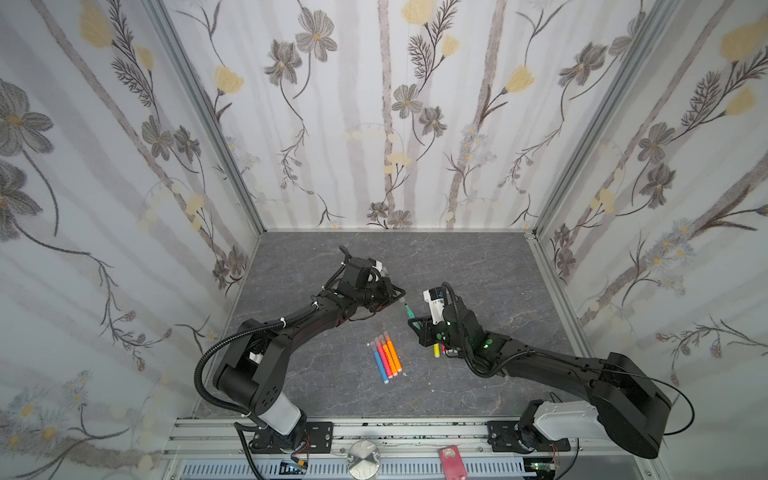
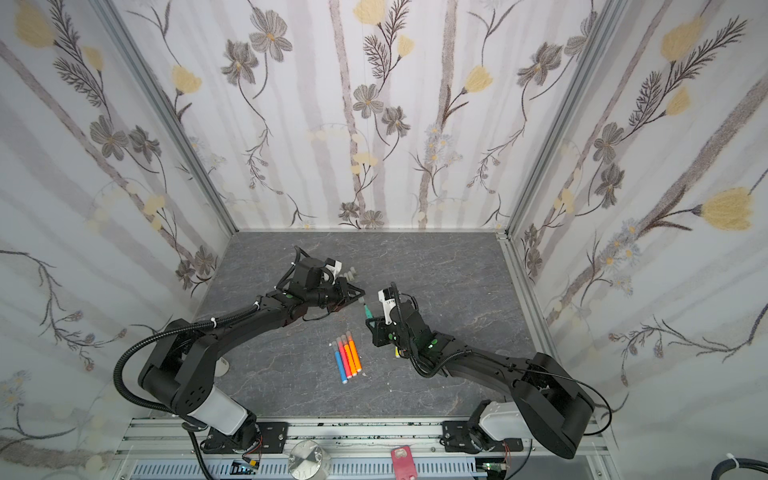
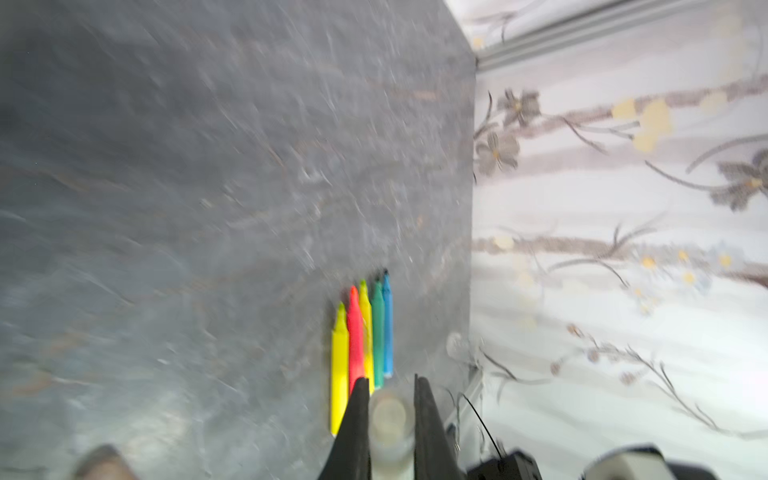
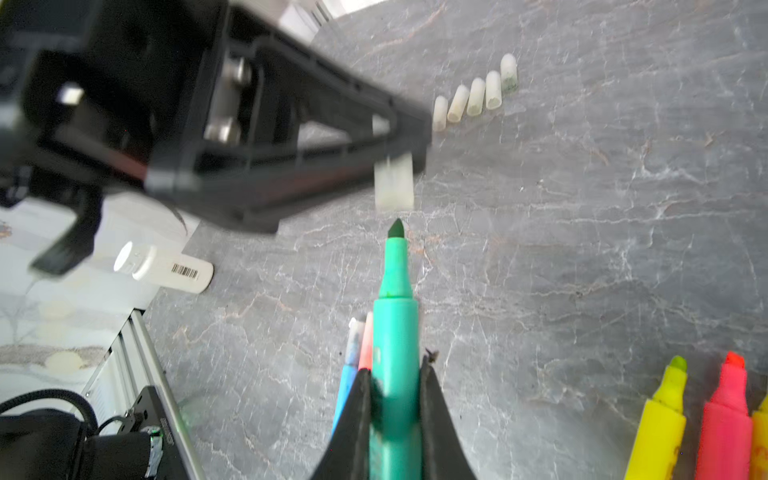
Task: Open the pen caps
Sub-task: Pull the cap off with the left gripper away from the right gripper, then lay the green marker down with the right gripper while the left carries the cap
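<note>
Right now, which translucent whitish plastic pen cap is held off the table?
The cap in the left gripper, facing the green marker pen's tip; five others lie in a row on the grey tabletop.

Your site, a robot test cell: floral-papered panels (image 1: pixel 353 124), aluminium frame posts (image 1: pixel 208 120), slate-look tabletop (image 1: pixel 478 266), extruded mounting rail (image 1: pixel 395 432).

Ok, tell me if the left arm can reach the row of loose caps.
Probably yes: the row of loose caps lies close by the left gripper, bare table between, though it holds a cap.
</note>
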### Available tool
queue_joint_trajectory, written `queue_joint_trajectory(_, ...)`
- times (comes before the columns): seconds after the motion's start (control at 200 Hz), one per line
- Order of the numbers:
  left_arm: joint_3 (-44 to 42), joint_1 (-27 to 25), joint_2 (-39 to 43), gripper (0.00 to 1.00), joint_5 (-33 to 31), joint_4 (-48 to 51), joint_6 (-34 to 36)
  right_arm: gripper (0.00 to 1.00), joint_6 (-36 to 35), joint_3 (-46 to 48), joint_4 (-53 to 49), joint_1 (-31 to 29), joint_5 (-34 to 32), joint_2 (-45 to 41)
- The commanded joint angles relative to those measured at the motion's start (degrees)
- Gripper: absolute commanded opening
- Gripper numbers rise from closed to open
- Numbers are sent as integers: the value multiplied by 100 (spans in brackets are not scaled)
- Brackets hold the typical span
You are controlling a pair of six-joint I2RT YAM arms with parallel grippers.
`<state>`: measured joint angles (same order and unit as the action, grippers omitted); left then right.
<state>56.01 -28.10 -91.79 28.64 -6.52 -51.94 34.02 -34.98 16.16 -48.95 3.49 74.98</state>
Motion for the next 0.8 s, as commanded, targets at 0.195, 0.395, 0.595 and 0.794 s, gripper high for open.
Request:
queue_joint_trajectory(0.195, 354, 307, -91, 0, -420, 566, 657, 0, 129, 220, -185, -18, -149, -206)
queue_joint_trajectory(0.395, 102, 833, 388, 0, -451, 937, 1019, 0, 437, 14, -858, -95, -953, 254)
queue_joint_trajectory(0.595, -394, 1511, 996, 0, -440, 1356, 1428, 0, 787, -352, -1422, -241, -1816, 852)
queue_joint_trajectory(0.794, -909, 1932, 1405, 0, -369, 1415, 1561, 0, 913, -752, -1810, -341, -2348, 1434)
